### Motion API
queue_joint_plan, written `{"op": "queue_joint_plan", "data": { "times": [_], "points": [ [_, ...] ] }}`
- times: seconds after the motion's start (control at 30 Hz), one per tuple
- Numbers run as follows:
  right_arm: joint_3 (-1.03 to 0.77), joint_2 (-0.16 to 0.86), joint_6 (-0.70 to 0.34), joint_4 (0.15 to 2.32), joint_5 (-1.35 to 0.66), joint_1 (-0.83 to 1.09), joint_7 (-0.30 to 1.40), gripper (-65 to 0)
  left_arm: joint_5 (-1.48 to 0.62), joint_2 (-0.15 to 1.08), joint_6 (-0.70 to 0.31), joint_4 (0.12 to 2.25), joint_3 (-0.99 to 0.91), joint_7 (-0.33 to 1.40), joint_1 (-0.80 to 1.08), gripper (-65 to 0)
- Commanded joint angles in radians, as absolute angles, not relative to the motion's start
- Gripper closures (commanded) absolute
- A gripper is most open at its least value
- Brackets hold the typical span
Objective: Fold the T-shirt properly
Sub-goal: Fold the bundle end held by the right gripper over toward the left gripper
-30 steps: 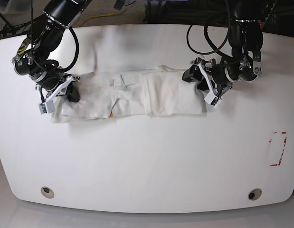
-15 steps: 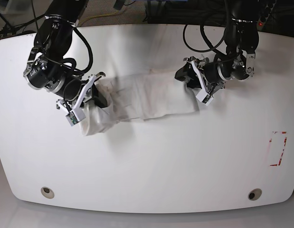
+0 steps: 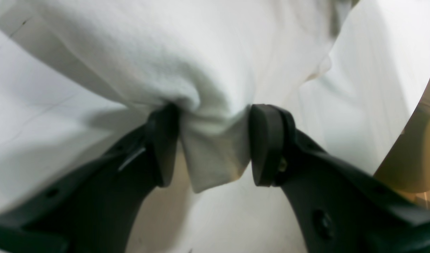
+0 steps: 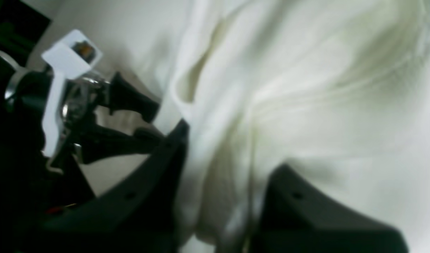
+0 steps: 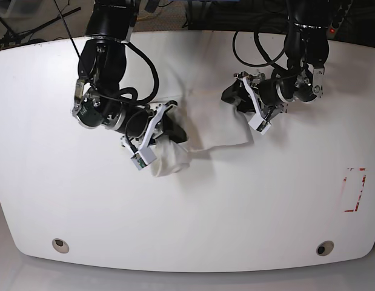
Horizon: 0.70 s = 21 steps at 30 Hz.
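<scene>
The white T-shirt (image 5: 217,130) lies bunched on the white table (image 5: 187,206), its print hidden. My right gripper (image 5: 172,132), on the base view's left, is shut on the shirt's one end and holds it over the middle of the cloth. In the right wrist view the cloth (image 4: 306,88) runs between its dark fingers (image 4: 165,175). My left gripper (image 5: 246,114), on the base view's right, is part open around the other end. In the left wrist view a fold of the white fabric (image 3: 165,52) lies between its pads.
A red dashed rectangle (image 5: 355,189) is marked on the table at the right. Two round holes (image 5: 60,245) (image 5: 324,247) sit near the front edge. Cables hang behind the table's back edge. The left gripper also shows in the right wrist view (image 4: 77,105).
My right gripper has carried its end of the T-shirt far to the right, towards the left gripper, so the cloth is shorter and doubled over. The left gripper shifted slightly left.
</scene>
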State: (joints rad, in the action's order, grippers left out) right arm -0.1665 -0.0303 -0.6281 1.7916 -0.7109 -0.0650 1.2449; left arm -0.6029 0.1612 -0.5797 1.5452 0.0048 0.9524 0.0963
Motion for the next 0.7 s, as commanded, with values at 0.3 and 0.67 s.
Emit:
{"op": "queue_joint_plan", "data": {
  "times": [0.3,0.67],
  "points": [
    [-0.051,-0.070,-0.628,1.643,-0.731,-0.101,1.112,-7.6,-0.598,0.165,-0.582,1.558,0.007,0.980,0.090,-30.4],
    [0.130,0.013,-0.432,1.790,-0.739,-0.091,1.106,-65.0,-0.611,0.165,-0.584,1.598,-0.035,0.947,0.090,-30.0]
  ]
}}
